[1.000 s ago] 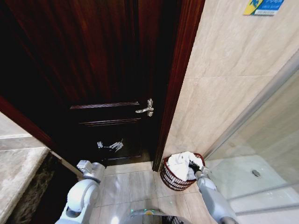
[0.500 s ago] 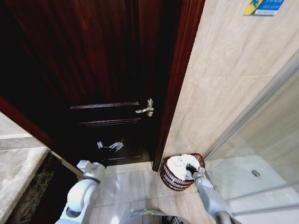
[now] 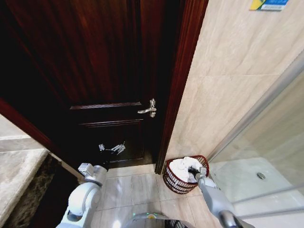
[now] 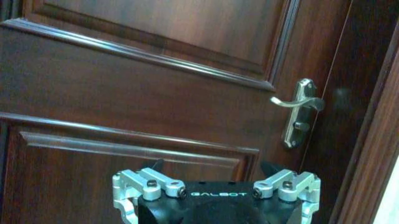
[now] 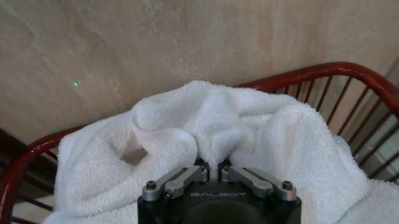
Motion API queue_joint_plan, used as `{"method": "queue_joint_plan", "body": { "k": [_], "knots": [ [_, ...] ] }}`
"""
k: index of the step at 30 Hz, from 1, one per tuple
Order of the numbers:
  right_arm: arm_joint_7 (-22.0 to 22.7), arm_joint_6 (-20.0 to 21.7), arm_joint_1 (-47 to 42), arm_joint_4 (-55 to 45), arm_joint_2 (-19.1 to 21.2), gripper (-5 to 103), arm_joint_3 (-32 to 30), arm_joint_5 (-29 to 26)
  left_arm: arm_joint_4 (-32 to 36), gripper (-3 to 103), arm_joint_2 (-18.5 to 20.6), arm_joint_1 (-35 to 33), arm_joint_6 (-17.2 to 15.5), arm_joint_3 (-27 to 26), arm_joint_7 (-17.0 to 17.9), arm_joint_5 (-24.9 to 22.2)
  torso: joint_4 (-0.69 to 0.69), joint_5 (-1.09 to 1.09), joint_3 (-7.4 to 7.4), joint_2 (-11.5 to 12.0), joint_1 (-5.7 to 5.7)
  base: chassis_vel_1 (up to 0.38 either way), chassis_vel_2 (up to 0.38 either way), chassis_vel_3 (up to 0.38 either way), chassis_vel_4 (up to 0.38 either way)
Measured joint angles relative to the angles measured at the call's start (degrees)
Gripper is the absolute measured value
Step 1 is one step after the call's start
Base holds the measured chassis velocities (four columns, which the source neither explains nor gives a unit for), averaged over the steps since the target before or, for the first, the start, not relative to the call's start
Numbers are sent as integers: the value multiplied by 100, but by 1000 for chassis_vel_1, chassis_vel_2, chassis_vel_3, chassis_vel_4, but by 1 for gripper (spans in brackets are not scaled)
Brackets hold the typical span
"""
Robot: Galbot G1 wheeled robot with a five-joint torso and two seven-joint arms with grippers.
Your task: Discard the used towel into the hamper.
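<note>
Right gripper (image 3: 192,169) down inside the mouth of the hamper (image 3: 174,183), fingers (image 5: 201,171) drawn nearly together and pinching a fold of the towel (image 5: 206,130). Towel bunched directly under and ahead of the gripper, heaped up inside the hamper and rising above its rim (image 5: 324,71) on the side toward the wall.

Towel white, thick terry, crumpled into soft rounded folds with a deep crease running down to where the fingers meet. Hamper a small dark red-brown wire basket, rounded, tapering downward, open lattice sides with horizontal rings; standing on the pale floor tiles (image 3: 135,187) in the corner between the dark wooden door frame (image 3: 180,90) and the beige tiled wall (image 3: 228,76), just beside the glass shower panel (image 3: 270,137).

Right arm stretched forward and down from the lower right of the head view, forearm angled toward the hamper, wrist tipped so the gripper points into the basket from above. Left arm folded low at the lower left of the head view, well apart from the hamper, its left gripper (image 4: 212,175) facing the dark panelled door (image 4: 156,79) near the silver lever handle (image 4: 299,109); fingers spread wide open
</note>
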State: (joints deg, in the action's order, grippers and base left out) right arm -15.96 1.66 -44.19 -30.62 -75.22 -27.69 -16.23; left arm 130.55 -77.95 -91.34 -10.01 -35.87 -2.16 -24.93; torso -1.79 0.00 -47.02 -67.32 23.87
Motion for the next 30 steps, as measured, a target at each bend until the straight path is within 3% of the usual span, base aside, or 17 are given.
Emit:
{"method": "queue_joint_plan", "body": {
  "k": [20, 30],
  "knots": [
    [-37, 259, 397, 586, 97, 7, 399, 340, 0, 100, 0, 0, 0, 0, 0, 0, 0, -1, 335, 618, -283, 0, 0, 0, 0],
    [-132, 282, 441, 623, 139, 7, 373, 535, 0, 100, 0, 0, 0, 0, 0, 0, 0, 0, 420, 762, -344, 0, 0, 0, 0]
  ]
}}
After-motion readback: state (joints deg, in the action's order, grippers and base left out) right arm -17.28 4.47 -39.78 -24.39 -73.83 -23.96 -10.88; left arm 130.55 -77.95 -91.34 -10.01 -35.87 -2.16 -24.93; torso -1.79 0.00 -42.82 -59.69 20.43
